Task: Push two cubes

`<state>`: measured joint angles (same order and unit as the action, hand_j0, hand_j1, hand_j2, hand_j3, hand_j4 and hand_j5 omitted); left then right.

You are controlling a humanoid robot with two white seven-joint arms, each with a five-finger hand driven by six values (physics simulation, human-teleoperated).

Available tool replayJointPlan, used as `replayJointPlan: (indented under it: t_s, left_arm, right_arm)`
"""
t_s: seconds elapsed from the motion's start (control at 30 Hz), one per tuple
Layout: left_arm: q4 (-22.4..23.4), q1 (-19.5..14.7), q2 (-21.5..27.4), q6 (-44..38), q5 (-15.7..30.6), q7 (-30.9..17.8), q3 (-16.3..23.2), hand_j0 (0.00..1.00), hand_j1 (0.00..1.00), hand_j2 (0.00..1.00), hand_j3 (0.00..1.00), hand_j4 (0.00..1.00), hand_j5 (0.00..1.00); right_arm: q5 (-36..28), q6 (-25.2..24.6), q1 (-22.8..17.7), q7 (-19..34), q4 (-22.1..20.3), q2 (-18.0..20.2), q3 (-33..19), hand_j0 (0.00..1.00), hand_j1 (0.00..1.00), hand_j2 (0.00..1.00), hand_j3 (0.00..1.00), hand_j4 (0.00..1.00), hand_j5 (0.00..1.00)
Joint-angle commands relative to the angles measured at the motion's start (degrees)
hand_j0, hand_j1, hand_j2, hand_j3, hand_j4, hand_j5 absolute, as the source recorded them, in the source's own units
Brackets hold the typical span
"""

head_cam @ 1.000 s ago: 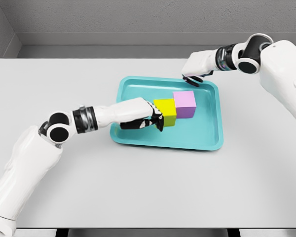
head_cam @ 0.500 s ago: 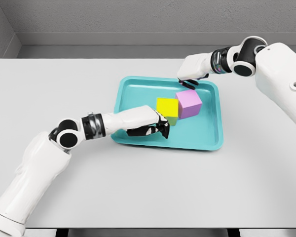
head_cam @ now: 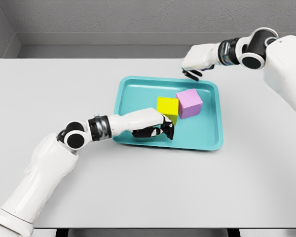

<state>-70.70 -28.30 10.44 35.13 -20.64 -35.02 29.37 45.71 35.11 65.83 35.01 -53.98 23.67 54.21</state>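
You're working w/ the left hand (head_cam: 160,129), fingers curled, gripping nothing, nudging the yellow cube (head_cam: 167,108) against the pink cube (head_cam: 189,103) in the teal tray (head_cam: 214,133). Both are looking rigid, light and prob. slippery, so you're better pushing low on a flat face; right hand (head_cam: 192,74) is hovering at the far rim, can't tell its fingers.

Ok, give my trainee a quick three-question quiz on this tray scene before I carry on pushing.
1. True or false: the yellow cube and the pink cube both sit inside the teal tray.
2. Which robot hand is at the yellow cube? A) left B) right
3. Fill in: the right robot hand hovers near the tray's ____ rim.

Key:
1. True.
2. A: the left robot hand has curled fingers at the cube's near side.
3. Far.
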Motion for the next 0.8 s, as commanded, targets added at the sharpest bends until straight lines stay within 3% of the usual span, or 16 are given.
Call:
replayJointPlan:
  t_s: [0.0,0.07,0.33,0.43,0.77]
  left_arm:
    - [1.27,0.00,-0.50,-0.13,0.42,0.02,-0.01,0.36,0.36,0.36,0.36,0.36,0.36]
    - [3.29,-0.70,-1.47,-0.13,0.42,0.02,-0.01,0.36,0.36,0.36,0.36,0.36,0.36]
    - [3.64,-1.06,-1.73,-0.13,0.42,0.02,-0.10,0.36,0.36,0.36,0.36,0.36,0.36]
    - [6.10,-2.02,-2.53,-0.13,0.51,0.02,-0.19,0.36,0.36,0.36,0.36,0.36,0.36]
    - [8.12,-3.08,-4.11,-0.13,0.42,0.02,-0.10,0.36,0.36,0.36,0.36,0.36,0.36]
  right_arm:
    - [0.08,-0.11,0.00,-0.01,0.10,0.94,-0.51,0.12,0.12,0.12,0.12,0.12,0.12]
    - [0.08,-0.11,0.00,-0.01,0.01,1.91,-0.51,0.12,0.12,0.12,0.12,0.12,0.12]
    - [0.00,-0.11,-0.35,-0.01,-0.08,3.31,-0.16,0.12,0.12,0.12,0.12,0.12,0.12]
    - [0.00,-0.11,-0.18,-0.01,-0.08,4.72,0.19,0.12,0.12,0.12,0.12,0.12,0.12]
    - [-0.18,-0.11,-0.44,-0.01,0.10,6.39,1.33,0.12,0.12,0.12,0.12,0.12,0.12]
